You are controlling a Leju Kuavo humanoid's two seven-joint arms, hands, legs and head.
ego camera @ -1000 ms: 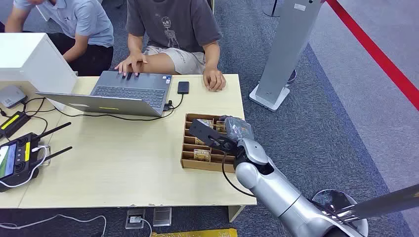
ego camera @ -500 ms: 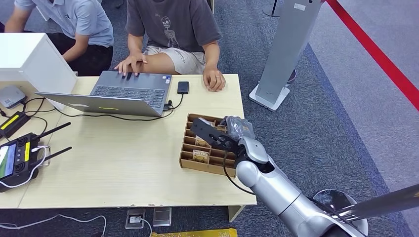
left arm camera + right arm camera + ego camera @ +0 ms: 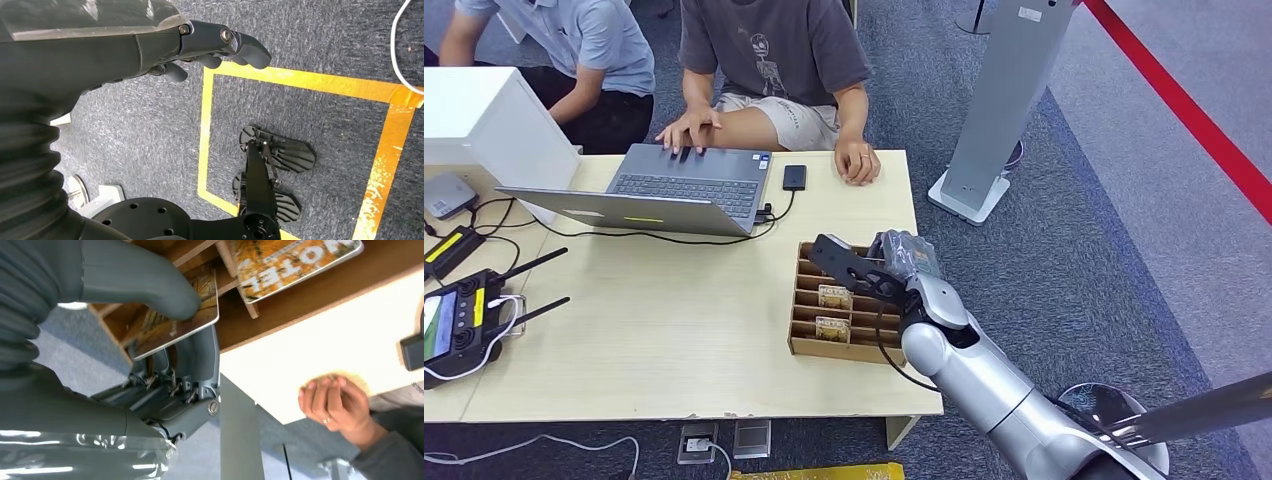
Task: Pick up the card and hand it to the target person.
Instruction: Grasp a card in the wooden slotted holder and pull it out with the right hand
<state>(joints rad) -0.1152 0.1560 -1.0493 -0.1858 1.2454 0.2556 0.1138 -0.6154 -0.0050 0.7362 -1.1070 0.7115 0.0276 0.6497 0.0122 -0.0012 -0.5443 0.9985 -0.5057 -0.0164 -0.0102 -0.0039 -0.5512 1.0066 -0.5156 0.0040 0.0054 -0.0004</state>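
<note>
- The right robot hand (image 3: pixel 879 268) sits over the far right part of the slotted wooden box (image 3: pixel 801 343) on the worktop (image 3: pixel 664 340).
- In the right wrist view its thumb (image 3: pixel 150 282) and fingers (image 3: pixel 202 352) pinch a card (image 3: pixel 197 315) from both faces, just above the box's dividers.
- Three more cards (image 3: pixel 833 296) stand in slots to the left.
- The left robot hand (image 3: pixel 210 47) hangs over grey carpet, fingers loosely curled, holding nothing.
- A person's hand (image 3: pixel 858 161) rests on the worktop's far edge.
</note>
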